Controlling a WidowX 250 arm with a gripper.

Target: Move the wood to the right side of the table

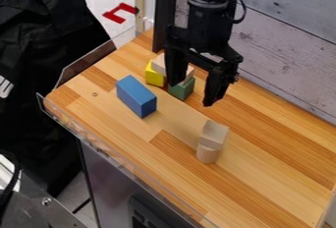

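spot the wood (214, 134) toward five o'clock from the end effector (191, 93)

see the end effector hanging above the table (263, 173), fingers (215, 89) spread apart. find the wood standing well short of the table's right edge, with a rounded piece (208, 154) at its lower end; cannot tell whether stacked or joined. look to nine o'clock from the end effector for a blue block (136, 96), to ten o'clock for a yellow block (154, 76). notice a green block (182, 90) and another pale block (158, 64), both partly hidden behind the fingers.
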